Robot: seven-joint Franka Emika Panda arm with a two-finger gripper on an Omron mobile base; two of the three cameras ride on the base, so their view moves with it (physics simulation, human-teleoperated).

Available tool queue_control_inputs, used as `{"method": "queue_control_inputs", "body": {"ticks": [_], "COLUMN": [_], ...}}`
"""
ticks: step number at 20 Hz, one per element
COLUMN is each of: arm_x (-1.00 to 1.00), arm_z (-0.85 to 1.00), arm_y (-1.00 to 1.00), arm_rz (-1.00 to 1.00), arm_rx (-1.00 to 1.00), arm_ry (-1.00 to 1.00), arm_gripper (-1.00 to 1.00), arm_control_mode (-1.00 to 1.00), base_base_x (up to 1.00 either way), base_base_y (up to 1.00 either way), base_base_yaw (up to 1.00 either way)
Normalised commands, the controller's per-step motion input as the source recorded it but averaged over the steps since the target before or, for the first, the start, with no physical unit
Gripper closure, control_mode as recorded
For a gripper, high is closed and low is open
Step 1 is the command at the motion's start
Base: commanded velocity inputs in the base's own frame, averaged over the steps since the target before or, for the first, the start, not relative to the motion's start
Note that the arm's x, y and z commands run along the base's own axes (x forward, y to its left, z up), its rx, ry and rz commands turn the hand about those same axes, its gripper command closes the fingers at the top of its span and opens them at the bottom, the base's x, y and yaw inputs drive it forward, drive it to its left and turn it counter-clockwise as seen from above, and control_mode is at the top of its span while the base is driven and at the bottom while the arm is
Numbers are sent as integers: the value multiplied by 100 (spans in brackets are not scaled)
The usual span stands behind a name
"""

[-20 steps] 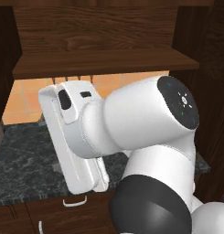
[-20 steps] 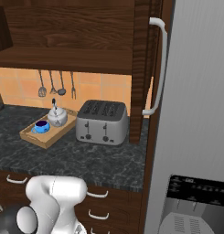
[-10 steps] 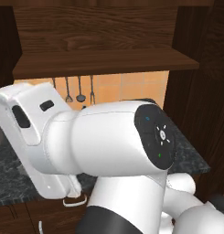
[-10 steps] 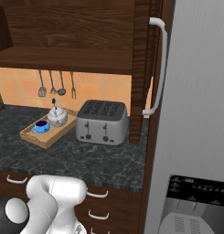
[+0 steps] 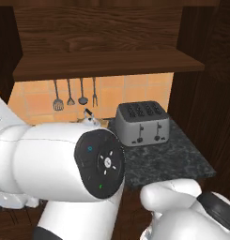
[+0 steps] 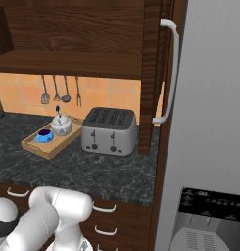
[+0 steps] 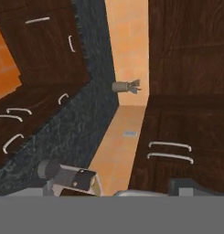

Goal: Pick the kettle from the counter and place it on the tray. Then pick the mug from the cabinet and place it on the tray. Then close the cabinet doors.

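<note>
Near the dark marbled counter's (image 6: 67,171) left end, silver kettle (image 6: 61,125) and blue mug (image 6: 44,135) share the light-wood tray (image 6: 32,146), so the wide-open gripper (image 7: 127,192) holds nothing, likely freed for closing the doors.

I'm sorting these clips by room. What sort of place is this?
A home kitchen, rendered: a toaster on a dark stone counter, utensils hanging on an orange tiled wall, and a kettle and mug on a tray.

Counter (image 6: 82,171): black-grey marbled stone. Tray (image 6: 38,148): light wood. Mug (image 6: 44,136): bright blue, dark inside. Kettle (image 6: 61,125): silver-white, dark handle. Toaster (image 6: 109,131): silver, dark slots. Cabinet (image 6: 67,41): dark brown wood grain. Backsplash (image 6: 119,95): orange tile.
</note>
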Motion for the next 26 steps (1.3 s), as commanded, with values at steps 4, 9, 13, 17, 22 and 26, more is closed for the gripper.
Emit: {"method": "queue_control_inputs", "body": {"ticks": [4, 9, 13, 17, 22, 26], "arm_x": [29, 34, 55, 49, 51, 45], "arm_z": [2, 0, -1, -15, -17, -16], "arm_y": [71, 59, 34, 28, 15, 5], "arm_rz": [0, 0, 0, 0, 0, 0], "arm_rx": [0, 0, 0, 0, 3, 10], "arm_ry": [-10, -1, 0, -1, 0, 0], "arm_gripper": [-100, -100, -100, -100, -100, -100], "arm_control_mode": [-100, -100, -100, -100, -100, -100], "base_base_x": [0, 0, 0, 0, 0, 0], "base_base_y": [0, 0, 0, 0, 0, 0], "base_base_yaw": [0, 0, 0, 0, 0, 0]}}
